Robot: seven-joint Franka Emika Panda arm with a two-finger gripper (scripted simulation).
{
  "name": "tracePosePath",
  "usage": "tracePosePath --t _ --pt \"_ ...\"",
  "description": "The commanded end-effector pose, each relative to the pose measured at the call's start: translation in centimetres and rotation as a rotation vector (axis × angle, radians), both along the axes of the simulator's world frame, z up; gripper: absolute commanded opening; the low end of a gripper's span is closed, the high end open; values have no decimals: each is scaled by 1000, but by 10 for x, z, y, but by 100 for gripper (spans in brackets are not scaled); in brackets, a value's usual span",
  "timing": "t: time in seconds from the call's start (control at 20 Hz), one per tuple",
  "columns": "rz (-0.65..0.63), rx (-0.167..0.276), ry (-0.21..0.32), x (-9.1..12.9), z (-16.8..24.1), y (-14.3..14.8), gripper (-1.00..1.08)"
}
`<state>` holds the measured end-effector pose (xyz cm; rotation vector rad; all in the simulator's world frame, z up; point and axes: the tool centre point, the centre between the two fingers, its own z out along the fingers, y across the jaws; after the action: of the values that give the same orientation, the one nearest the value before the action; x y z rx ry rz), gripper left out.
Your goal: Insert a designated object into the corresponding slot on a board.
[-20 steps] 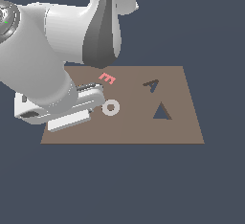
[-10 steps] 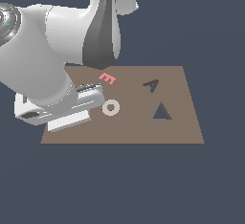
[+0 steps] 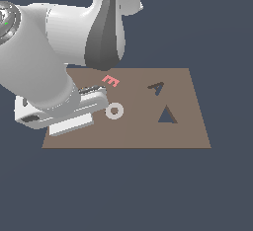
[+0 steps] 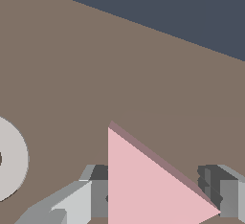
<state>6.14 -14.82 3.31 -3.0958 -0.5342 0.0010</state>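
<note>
In the wrist view the light-pink triangle point(image 4: 148, 189) is held above the brown board point(image 4: 119, 65), and my gripper point(image 4: 158, 201) straddles it. One finger point(image 4: 93, 196) meets its straight edge and the other finger point(image 4: 225, 194) meets its far tip, so the jaws look shut on it. In the exterior view the arm's hand point(image 3: 64, 111) sits low over the board point(image 3: 148, 136) at the exterior view's left and hides both triangle and fingers. The dark triangular slot point(image 3: 168, 115) lies open toward the exterior view's right, well apart from the hand.
A grey ring point(image 3: 114, 110) point(image 4: 9, 158) rests on the board just beside the hand. A pink-red letter E point(image 3: 111, 81) lies behind it. A dark A-shaped cut-out point(image 3: 157, 88) sits behind the triangular slot. The arm's bulky links point(image 3: 104, 32) loom over the board's left half.
</note>
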Motion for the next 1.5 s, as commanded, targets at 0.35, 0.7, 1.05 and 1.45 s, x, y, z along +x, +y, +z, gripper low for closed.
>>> tracePosePath --t 0.35,0.7,1.05,1.45 --pt "103 0 0 14 0 7 -100" --pt "282 0 0 37 1 24 -100" --pt "545 -1 -1 65 2 54 -100" --pt "847 -1 -1 86 3 98 -100"
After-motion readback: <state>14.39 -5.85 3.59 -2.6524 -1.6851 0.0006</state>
